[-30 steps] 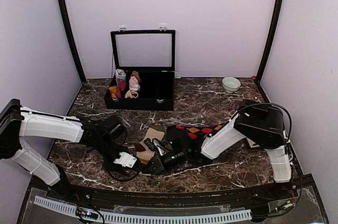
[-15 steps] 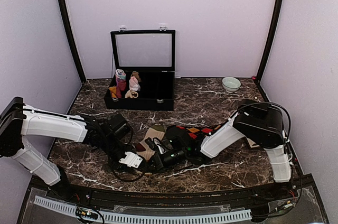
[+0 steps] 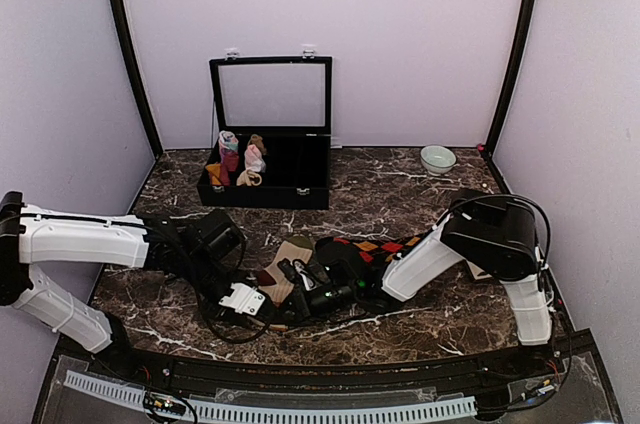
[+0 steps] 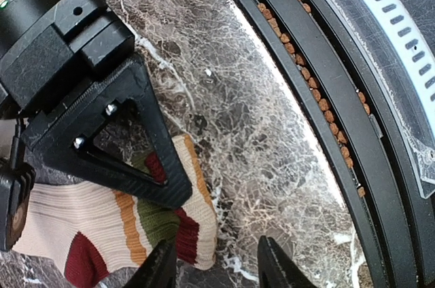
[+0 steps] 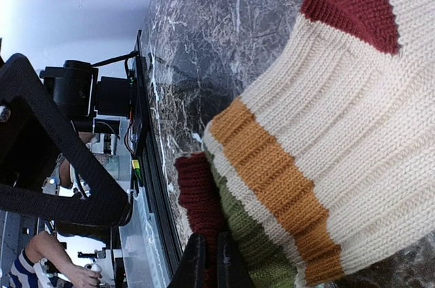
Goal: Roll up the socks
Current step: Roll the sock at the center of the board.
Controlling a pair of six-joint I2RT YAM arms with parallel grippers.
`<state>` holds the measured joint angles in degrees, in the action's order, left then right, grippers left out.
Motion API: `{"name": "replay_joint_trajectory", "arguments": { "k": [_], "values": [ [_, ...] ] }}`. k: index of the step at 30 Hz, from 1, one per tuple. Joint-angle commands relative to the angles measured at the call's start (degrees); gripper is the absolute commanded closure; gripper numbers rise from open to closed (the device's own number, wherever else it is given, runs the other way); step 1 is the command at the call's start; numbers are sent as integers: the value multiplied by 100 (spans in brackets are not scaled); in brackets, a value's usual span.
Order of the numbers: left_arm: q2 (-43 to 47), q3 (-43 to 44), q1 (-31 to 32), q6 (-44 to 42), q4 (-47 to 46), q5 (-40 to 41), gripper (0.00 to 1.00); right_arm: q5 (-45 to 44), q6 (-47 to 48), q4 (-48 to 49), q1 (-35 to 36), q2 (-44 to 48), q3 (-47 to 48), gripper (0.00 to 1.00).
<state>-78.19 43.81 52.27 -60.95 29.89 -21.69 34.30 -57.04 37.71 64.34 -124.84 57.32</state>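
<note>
Black left claw (image 4: 217,269) spread open and empty, just beside the maroon-edged end of the cream striped sock (image 4: 81,217), flat on the marble surface (image 3: 400,194). Right claw (image 5: 209,261) pinched shut on that same end. Argyle sock (image 3: 375,246) further right.

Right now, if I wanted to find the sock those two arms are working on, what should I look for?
On the dark marble table, look in front of the open black box, close to the near edge. The striped sock lies there: cream knit with orange, green and maroon bands, unlike the black argyle sock beside it.
</note>
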Motion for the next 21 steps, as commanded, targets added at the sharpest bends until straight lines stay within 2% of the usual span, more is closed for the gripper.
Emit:
{"name": "replay_joint_trajectory", "arguments": {
  "k": [1, 13, 18, 21],
  "values": [
    [166, -273, 20, 113, -14, 33, 58, -398, 0, -1768, -193, -673, -672, 99],
    [-905, 111, 73, 76, -304, 135, 74, -394, -134, -1698, -220, -679, -783, 100],
    [-917, -31, 64, 157, -596, 329, 74, -412, -42, -1857, -220, -658, -775, 100],
    [-771, 32, 64, 242, -437, 305, 73, -440, 18, -1993, -224, -641, -766, 100]
  ]
}}
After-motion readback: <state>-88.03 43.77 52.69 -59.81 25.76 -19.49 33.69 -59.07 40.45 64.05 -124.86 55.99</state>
